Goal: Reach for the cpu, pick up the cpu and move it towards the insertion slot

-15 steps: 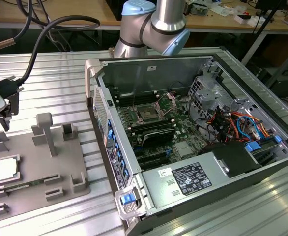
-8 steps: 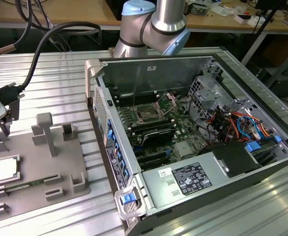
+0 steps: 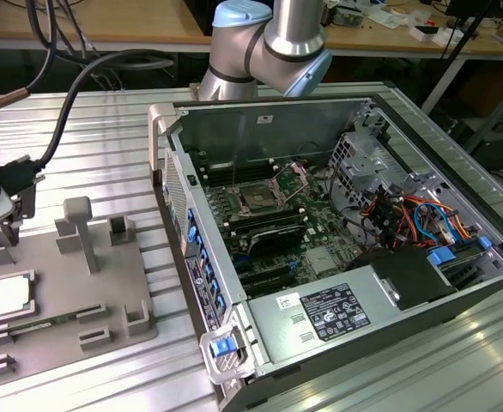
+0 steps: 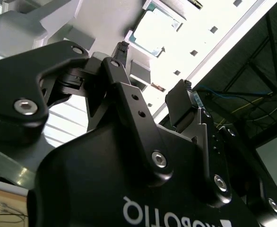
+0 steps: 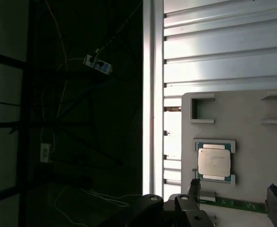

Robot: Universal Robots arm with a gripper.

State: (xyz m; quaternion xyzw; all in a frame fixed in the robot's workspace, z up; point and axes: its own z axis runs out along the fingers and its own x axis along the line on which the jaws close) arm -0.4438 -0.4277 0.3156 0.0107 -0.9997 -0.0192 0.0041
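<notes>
One step in hand, we judge, the reach: end effector [image 5: 234, 189] spread wide, holding nothing; cpu [image 5: 214, 161] ahead of it, nearer one jaw. Grasping calls for centring first.

Silver arm [image 3: 296, 21] with pale-blue joint caps [image 3: 234, 17] carries a black end effector [image 4: 152, 71] studded with silver screws [image 4: 159, 159].

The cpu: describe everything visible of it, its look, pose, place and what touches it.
The cpu is a small flat square chip with a pale silver metal lid; a thin teal-green rim shows around the lid in the first wrist view. It lies flat, lid up, seated in a square recess of the grey holder plate at the exterior view's left, outside the computer case. Only the holder touches it. The open gripper is close by but clear of it.
</notes>
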